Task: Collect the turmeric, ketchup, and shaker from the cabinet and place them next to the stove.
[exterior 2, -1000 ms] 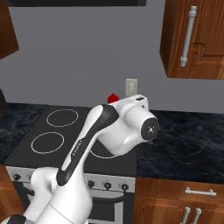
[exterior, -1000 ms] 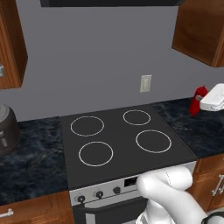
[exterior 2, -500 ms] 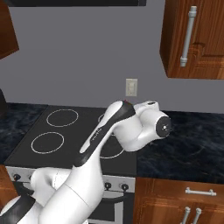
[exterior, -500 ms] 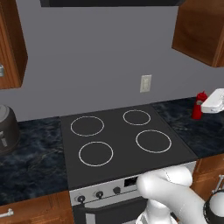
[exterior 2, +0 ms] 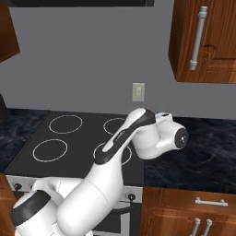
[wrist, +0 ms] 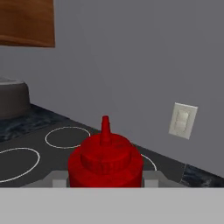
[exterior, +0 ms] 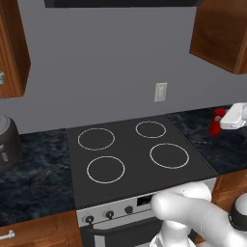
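Observation:
The ketchup [wrist: 105, 161] is a small red bottle with a pointed nozzle, and my gripper [wrist: 105, 178] is shut on it, a grey pad on each side. From the left base view the ketchup [exterior: 217, 123] hangs in my gripper [exterior: 223, 123] just above the dark counter, right of the stove [exterior: 135, 159]. The black stove [exterior 2: 69, 143] with white rings lies left of my wrist. The wooden cabinet [exterior 2: 207, 41] up right has its door closed, and its corner [exterior: 222, 38] hangs above the bottle. The turmeric and the shaker are out of view.
Dark marble counter [exterior: 212, 152] runs right of the cooktop [exterior 2: 203, 152]. A wall outlet [exterior: 160, 91] sits behind the burners [exterior 2: 138, 91]. A dark round appliance [exterior: 7, 142] stands on the left counter. Wooden drawers [exterior 2: 207, 203] lie below.
The arm has swung to the right with the ketchup in its grip, and the bottle now sits a little lower over the right counter.

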